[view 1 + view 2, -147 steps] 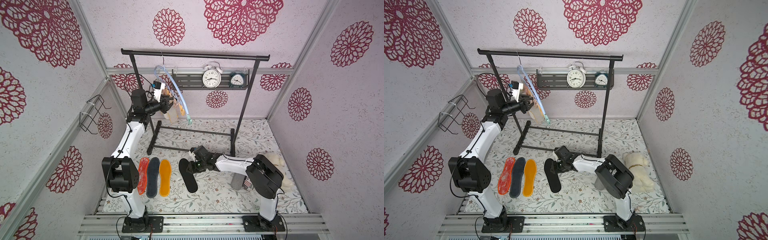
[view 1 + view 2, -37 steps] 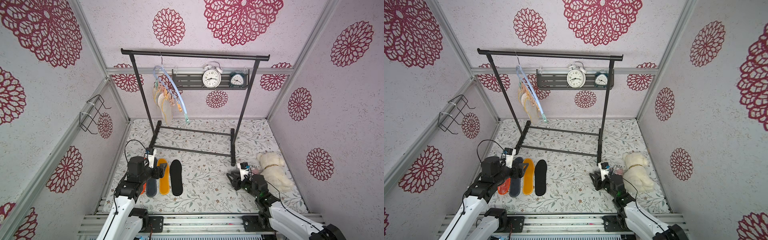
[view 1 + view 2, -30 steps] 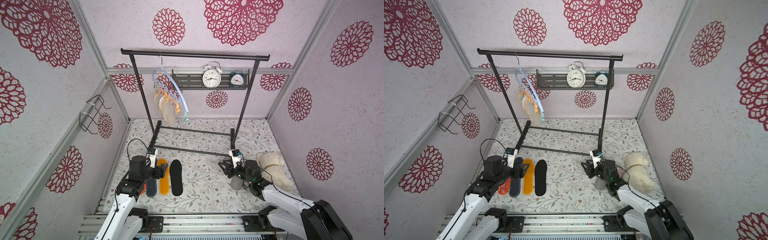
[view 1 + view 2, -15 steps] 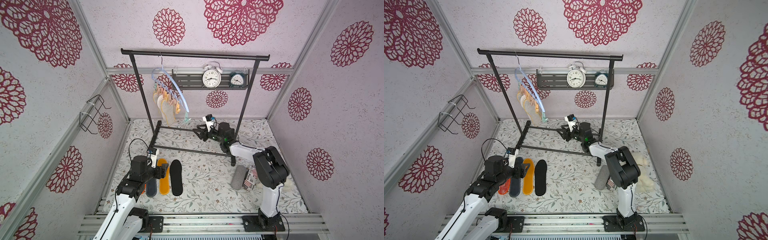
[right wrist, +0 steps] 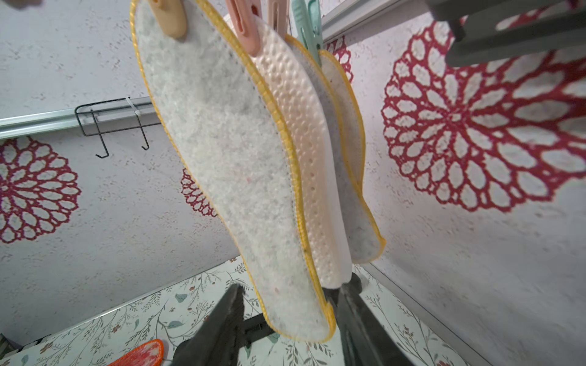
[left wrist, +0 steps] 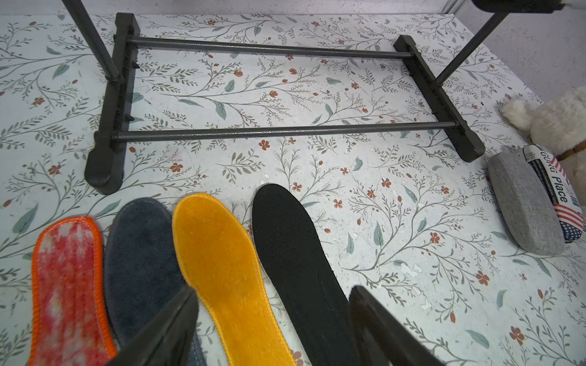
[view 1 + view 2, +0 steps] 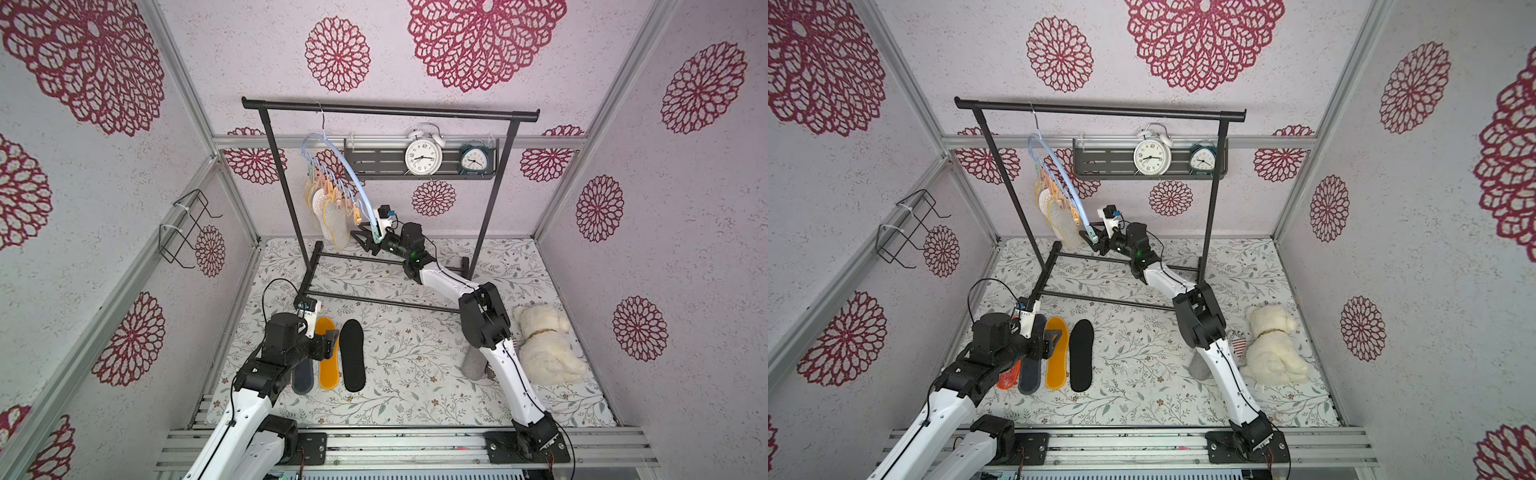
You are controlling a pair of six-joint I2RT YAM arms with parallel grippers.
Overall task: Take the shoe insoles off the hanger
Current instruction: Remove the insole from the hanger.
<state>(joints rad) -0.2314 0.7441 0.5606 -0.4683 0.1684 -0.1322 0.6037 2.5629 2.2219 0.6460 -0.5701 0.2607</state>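
Observation:
The pale blue hanger (image 7: 332,166) hangs by its hook from the rack bar, with shoe insoles (image 7: 332,220) clipped under it by pastel clothespins (image 5: 244,35). My right gripper (image 5: 291,304) is open at their lower ends. The tip of a yellow-edged white insole (image 5: 228,152) hangs between its fingers; a beige dotted insole (image 5: 304,126) and another yellow-edged one (image 5: 352,177) hang behind. On the floor lie an orange-red (image 6: 66,285), a dark grey (image 6: 139,260), a mustard-yellow (image 6: 222,263) and a black insole (image 6: 295,253). My left gripper (image 6: 274,294) hovers open over the last two, holding nothing.
The black garment rack (image 7: 386,110) stands at the back, its base bars (image 6: 279,131) on the floral floor. A shelf with two clocks (image 7: 422,156) sits behind it. A plush dog (image 7: 544,345), a grey felt roll (image 7: 473,365) and a wire bracket (image 7: 187,228) are nearby.
My right arm has swung from the front right floor up to the hanging insoles, and its jaws have opened wider. The left gripper has come down from the hanging insoles to hover over the floor insoles.

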